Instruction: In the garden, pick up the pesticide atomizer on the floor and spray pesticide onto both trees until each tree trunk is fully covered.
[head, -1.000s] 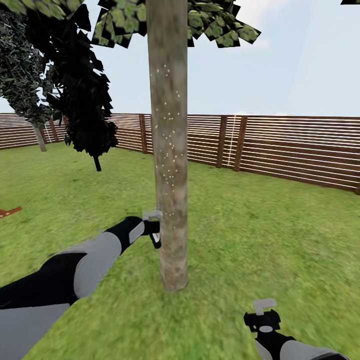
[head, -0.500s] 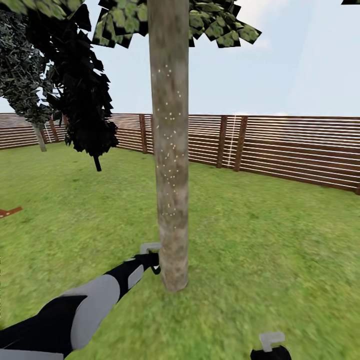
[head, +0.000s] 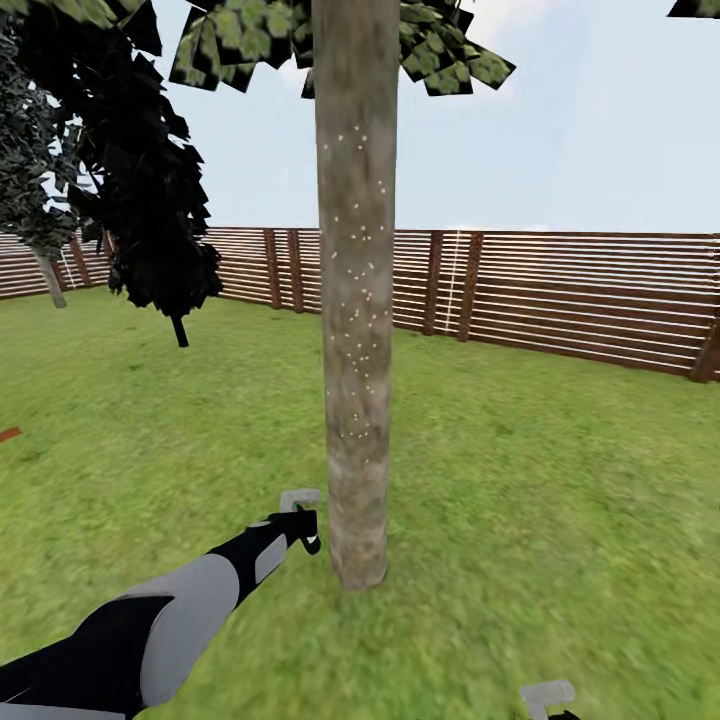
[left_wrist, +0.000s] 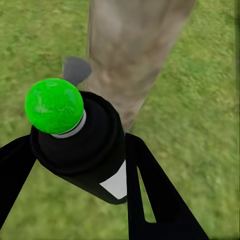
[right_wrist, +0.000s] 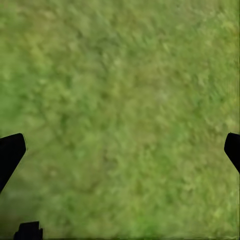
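1 tree trunk (head: 356, 300) stands on the lawn (head: 560, 450), flecked with white pesticide (head: 362, 290) specks. Left gripper (left_wrist: 75, 170) is clenched around 1 pesticide atomizer (left_wrist: 82, 145), low beside the trunk base. Right gripper (right_wrist: 120, 150) fingers are spread wide over grass.

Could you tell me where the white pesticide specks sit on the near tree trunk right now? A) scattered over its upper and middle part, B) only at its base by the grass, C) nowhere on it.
A: the specks dot the trunk from high up down to mid-height, while its base looks bare.
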